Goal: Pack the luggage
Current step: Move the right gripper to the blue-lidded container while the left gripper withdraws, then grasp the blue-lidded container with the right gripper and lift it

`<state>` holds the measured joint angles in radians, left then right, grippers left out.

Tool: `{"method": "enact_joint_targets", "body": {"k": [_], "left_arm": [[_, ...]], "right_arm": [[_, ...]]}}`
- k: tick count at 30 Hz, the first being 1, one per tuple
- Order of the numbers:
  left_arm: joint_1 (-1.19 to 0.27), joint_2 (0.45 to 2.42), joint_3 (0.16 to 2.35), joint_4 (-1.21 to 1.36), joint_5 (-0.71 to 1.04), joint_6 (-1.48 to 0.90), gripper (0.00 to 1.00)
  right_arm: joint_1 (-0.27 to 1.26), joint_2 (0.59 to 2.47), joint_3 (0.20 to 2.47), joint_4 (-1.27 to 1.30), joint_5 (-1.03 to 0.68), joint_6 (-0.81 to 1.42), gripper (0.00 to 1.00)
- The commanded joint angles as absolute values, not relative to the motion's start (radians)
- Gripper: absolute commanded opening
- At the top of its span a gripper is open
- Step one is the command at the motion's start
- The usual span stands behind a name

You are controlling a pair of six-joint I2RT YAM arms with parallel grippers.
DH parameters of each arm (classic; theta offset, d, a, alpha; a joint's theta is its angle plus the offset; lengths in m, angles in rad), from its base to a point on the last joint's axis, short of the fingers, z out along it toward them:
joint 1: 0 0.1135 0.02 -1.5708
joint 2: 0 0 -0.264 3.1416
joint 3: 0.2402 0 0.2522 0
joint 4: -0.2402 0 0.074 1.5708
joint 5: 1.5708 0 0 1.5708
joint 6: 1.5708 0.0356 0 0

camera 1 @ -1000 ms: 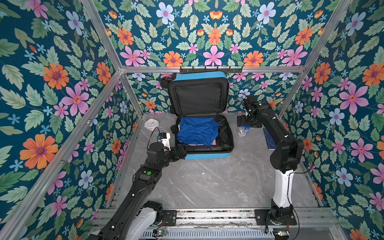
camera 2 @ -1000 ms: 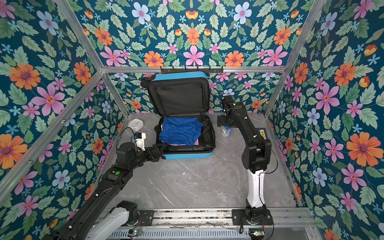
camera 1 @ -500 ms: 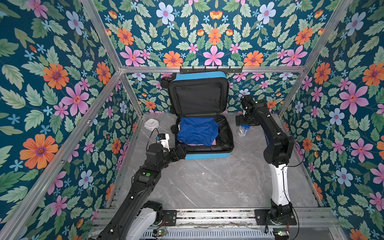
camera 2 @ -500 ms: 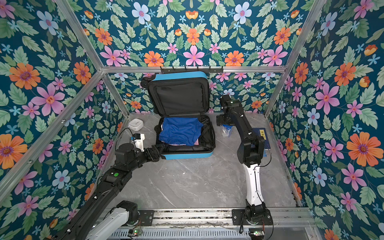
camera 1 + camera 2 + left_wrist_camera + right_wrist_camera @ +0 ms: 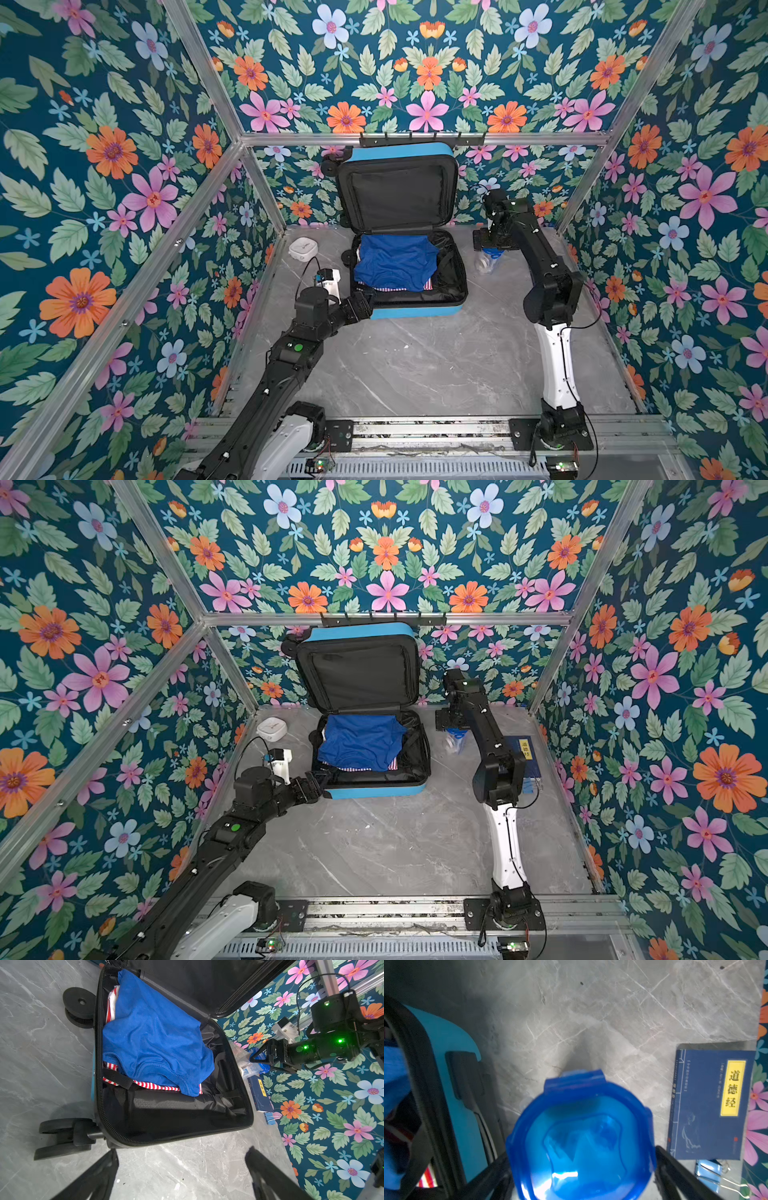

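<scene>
Two black fingers of the right gripper (image 5: 581, 1178) stood wide apart, one on each side of the blue lid of a clear tub (image 5: 581, 1136). The blurred wrist view did not show whether they touched it. In both top views this gripper (image 5: 490, 245) hung right over the tub (image 5: 492, 259), which stood on the grey table (image 5: 415, 374) just beside the luggage (image 5: 415, 309), at its 3 o'clock.

The left gripper (image 5: 185, 1172) also had its jaws spread wide, with nothing between them but bare table. In a top view it (image 5: 311, 787) sat at the 7 o'clock corner of the luggage (image 5: 374, 789), very near the blue shell; contact could not be told.

The luggage lay open at the table's 12 o'clock, its bottom half flat and its black-lined top half upright against the back wall. Inside the bottom half, towards 12 o'clock, a blue shirt (image 5: 153, 1043) lay crumpled over a red-and-white striped cloth (image 5: 155, 1085), while the part nearest 6 o'clock showed only black lining.

A dark-blue book (image 5: 710, 1105) with a yellow label lay flat at 3 o'clock of the tub, by the side wall, with some pale blue clips (image 5: 708, 1169) just beside it. A white round case (image 5: 303, 248) sat at 9 o'clock of the luggage, near the far left corner
</scene>
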<state>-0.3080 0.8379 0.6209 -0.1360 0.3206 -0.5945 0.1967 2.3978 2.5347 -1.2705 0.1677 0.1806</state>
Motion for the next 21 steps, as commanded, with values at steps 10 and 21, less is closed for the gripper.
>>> {"method": "enact_joint_targets", "body": {"k": [10,21], "left_arm": [[-0.308,0.832,0.609,-0.14,0.319,-0.589,1.0],[-0.308,0.865,0.61,-0.124,0.313,-0.601,1.0]], "right_arm": [[0.16,2.462,2.599,-1.306,0.111,0.171,0.91],[0.16,2.423,2.591,-1.302,0.11,0.159,0.71]]}}
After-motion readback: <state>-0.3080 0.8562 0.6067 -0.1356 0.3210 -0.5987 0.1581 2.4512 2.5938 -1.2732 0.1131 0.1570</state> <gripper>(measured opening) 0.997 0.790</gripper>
